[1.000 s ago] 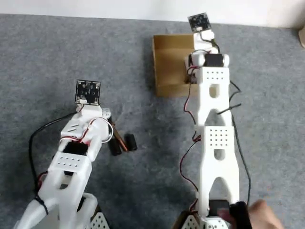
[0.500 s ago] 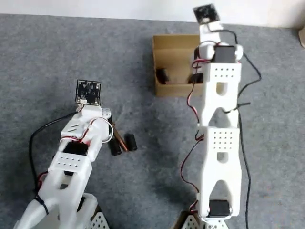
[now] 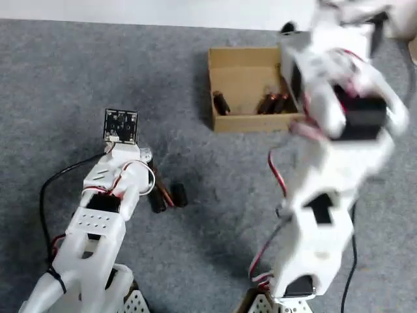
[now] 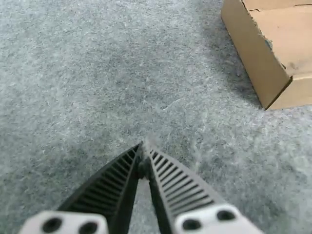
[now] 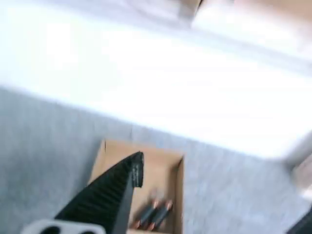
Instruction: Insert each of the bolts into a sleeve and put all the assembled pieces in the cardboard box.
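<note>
The cardboard box (image 3: 242, 65) stands at the back of the grey carpet. Inside lie one dark piece (image 3: 220, 102) by its left wall and two copper-tipped pieces (image 3: 273, 103) toward its right. My right arm (image 3: 339, 98) is raised near the box's right side. In the right wrist view my right gripper (image 5: 222, 190) is open, high above the box (image 5: 170, 161) and the pieces (image 5: 153, 214). My left gripper (image 4: 145, 157) is shut on nothing, low over bare carpet, with the box (image 4: 265, 53) ahead. Two dark sleeves (image 3: 179, 193) and a copper bolt (image 3: 166, 194) lie beside the left arm (image 3: 104, 208).
Grey carpet covers the table. A pale wall strip (image 3: 163, 10) runs along the far edge. Open carpet lies between the left arm and the box.
My right arm has lifted up and back from over the box, leaving two pieces at its right side. The left arm has kept still. A hand at the lower right edge is gone.
</note>
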Motion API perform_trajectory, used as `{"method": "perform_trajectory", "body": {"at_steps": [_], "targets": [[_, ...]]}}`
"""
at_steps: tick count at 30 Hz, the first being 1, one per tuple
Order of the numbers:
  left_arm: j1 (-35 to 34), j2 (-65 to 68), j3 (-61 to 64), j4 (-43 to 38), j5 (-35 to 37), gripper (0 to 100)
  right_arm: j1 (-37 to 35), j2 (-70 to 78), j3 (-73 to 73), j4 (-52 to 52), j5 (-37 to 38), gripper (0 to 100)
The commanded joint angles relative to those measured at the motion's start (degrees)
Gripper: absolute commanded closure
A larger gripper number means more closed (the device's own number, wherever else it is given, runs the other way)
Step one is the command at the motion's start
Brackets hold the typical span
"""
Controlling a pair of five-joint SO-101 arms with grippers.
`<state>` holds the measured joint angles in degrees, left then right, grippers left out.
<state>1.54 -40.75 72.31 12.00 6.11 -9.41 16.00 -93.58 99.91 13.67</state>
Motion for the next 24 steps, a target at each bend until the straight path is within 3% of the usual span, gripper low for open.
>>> {"method": "perform_trajectory", "body": {"at_steps": [1, 9, 12, 15, 18, 21, 24], "targets": [[-0.92, 0.13, -2.77, -1.41, -0.35, 99, -0.75, -18.86, 11.21, 1.36, -0.70, 55.2], [-4.26, -0.22, -3.21, -0.97, 0.70, 99, -0.84, -61.67, 64.40, 1.10, -0.62, 55.2], [-7.16, 0.31, -8.92, 8.26, 6.42, 99, -0.84, -77.32, 87.52, 0.66, -0.35, 55.2], [-4.44, 3.12, -15.16, 18.99, 6.68, 96, -0.84, -91.21, 108.44, -3.30, 1.23, 55.2], [-1.19, 9.27, -19.12, 20.13, 6.68, 95, -0.75, -102.90, 126.64, -7.34, 7.47, 55.2], [2.59, 15.69, -23.43, 20.31, 6.68, 90, -0.48, -110.64, 141.32, -10.95, 8.53, 55.2], [3.38, 19.74, -26.86, 23.65, 6.59, 87, -0.57, -112.48, 145.01, -12.62, 8.62, 55.2]]}}
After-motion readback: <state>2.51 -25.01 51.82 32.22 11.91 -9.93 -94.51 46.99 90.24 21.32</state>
